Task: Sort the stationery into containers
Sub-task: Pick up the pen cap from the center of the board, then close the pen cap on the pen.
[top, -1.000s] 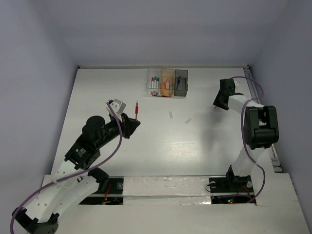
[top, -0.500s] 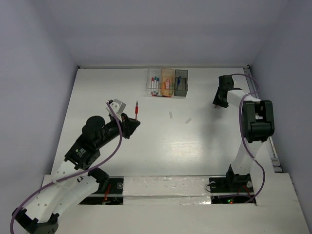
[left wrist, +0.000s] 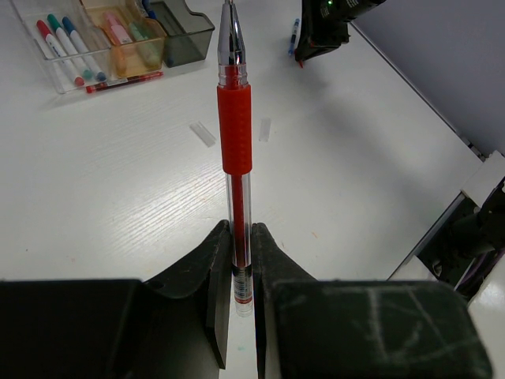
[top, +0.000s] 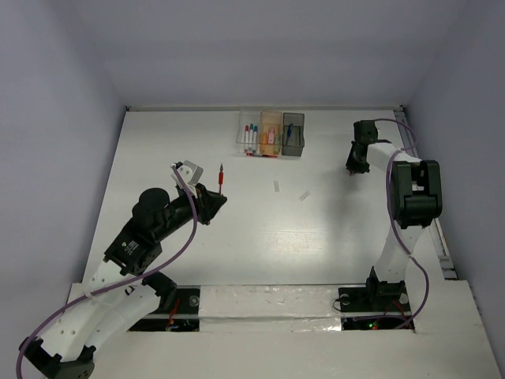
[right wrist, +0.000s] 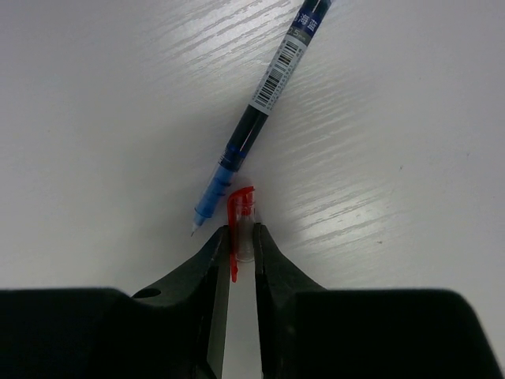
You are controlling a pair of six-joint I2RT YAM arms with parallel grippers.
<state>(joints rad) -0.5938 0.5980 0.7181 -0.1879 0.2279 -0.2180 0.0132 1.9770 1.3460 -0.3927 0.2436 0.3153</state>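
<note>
Left wrist view: left claw [left wrist: 241,260] clamps a red pen [left wrist: 235,126] by its barrel, well apart from the 3 bins [top: 271,116]. Right claw [right wrist: 241,245] pinches a red cap [right wrist: 241,209] beside a blue pen [right wrist: 260,118].

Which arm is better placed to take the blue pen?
Right: the right claw sits beside the blue pen, though gripping a red cap. The left claw is far off, holding a red pen.

Top external overlooks the shared tabletop [top: 260,237]; wrist cameras sit close behind left end effector [left wrist: 239,233] and right end effector [right wrist: 238,237], facing forward.
</note>
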